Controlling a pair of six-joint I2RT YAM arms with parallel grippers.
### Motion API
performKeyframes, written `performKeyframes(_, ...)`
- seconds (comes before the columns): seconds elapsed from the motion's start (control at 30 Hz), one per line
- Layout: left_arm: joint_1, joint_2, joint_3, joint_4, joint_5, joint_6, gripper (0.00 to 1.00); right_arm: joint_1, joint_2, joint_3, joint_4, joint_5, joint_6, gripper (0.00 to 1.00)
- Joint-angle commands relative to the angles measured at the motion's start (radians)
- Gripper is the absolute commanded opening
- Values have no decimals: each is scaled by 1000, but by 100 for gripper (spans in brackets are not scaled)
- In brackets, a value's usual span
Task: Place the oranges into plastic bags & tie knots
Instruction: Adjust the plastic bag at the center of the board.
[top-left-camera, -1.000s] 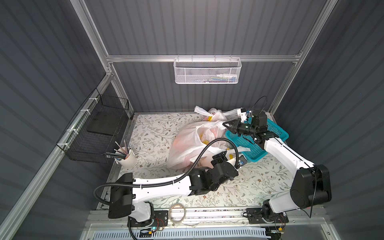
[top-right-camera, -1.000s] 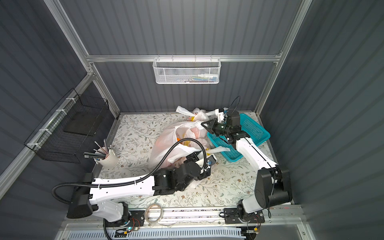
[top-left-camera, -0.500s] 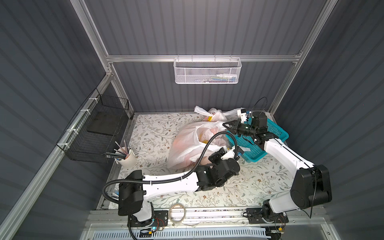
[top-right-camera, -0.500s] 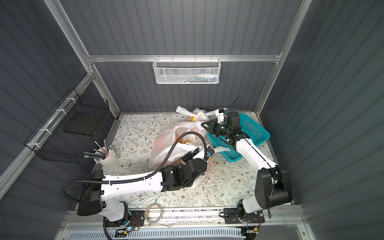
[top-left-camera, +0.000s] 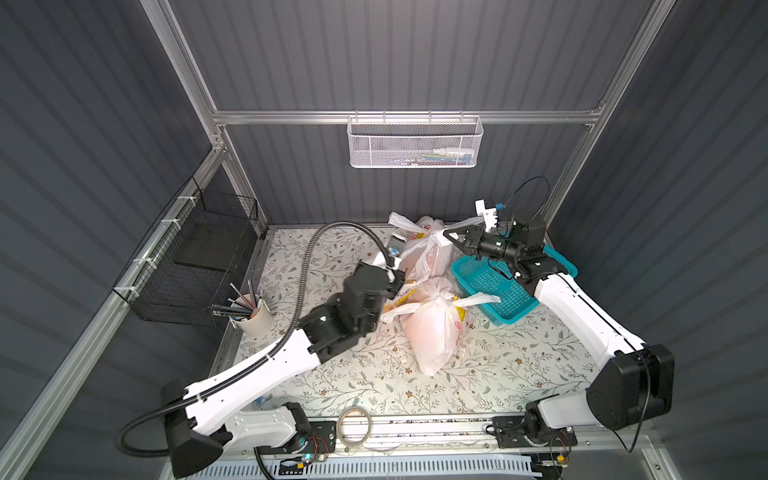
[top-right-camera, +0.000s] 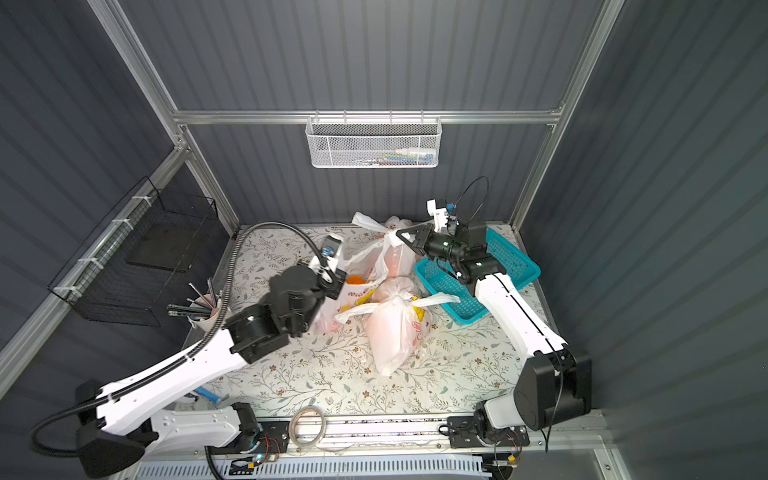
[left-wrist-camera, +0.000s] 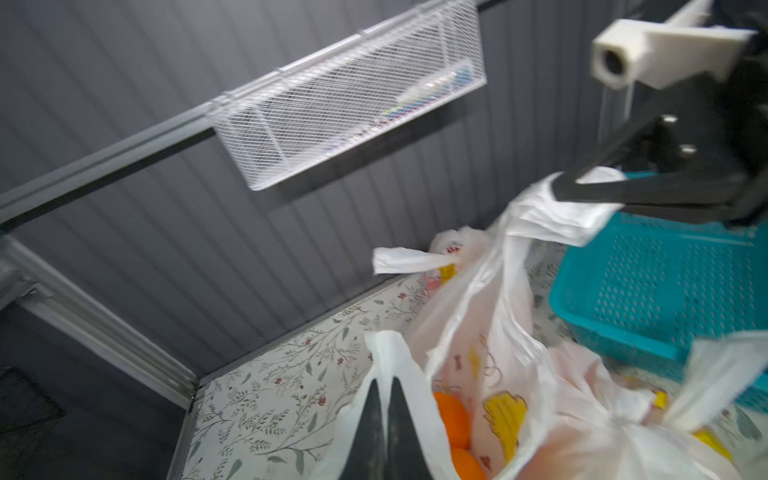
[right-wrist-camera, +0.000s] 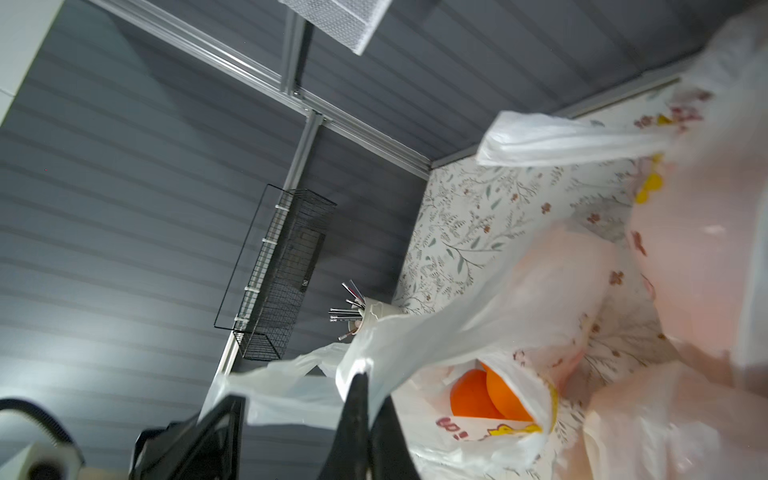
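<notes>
Left arm (top-left-camera: 266, 365): stretched from the near left corner diagonally over the floral table (top-left-camera: 374, 374) toward its middle, with the wrist lifted above the bags.
Left gripper (left-wrist-camera: 385, 384): jaws pressed together on one handle strip of the open bag (top-left-camera: 426, 257) (in the left wrist view the white film was draped over both fingers).
Right arm (top-left-camera: 582, 307): extended from the near right corner toward the back wall, passing over the teal basket (top-left-camera: 498, 322), with the forearm roughly level.
Right gripper (right-wrist-camera: 365, 380): closed, pinching the open bag's other handle, held at about the same height as the left one.
Open bag: hung between the two grippers, its mouth spread and its base on the table just beside the basket.
Oranges (left-wrist-camera: 453, 417): at least two showed through the mouth, low in the bag, below and between both grippers (the full count could not be told).
Tied bag (top-left-camera: 434, 332): lay on the table nearer the front, touching the open bag.
Knot (top-left-camera: 448, 300): sat at the tied bag's top, its two ends sticking out sideways.
Far bag (top-left-camera: 428, 224): rested against the back edge, behind the open bag, with one white ear pointing left.
</notes>
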Motion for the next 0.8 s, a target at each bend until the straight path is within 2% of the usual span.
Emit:
performKeyframes(0.0,128,-18,48,-33,176,-8,0,17,-11,102,22,18,-25,0)
performKeyframes(0.23,445,72,293,-136,424,-56,0,40,49,317,-9,32,-45,0)
performKeyframes(0.37,610,107,361,-142,649,-140,0,45,79,395,-63,44,-73,0)
performKeyframes(0.63,655,129,263,-96,955,-211,0,41,104,279,-64,41,-64,0)
performKeyframes(0.77,665,141,244,-106,1001,-225,0,21,112,229,-62,0,-73,1)
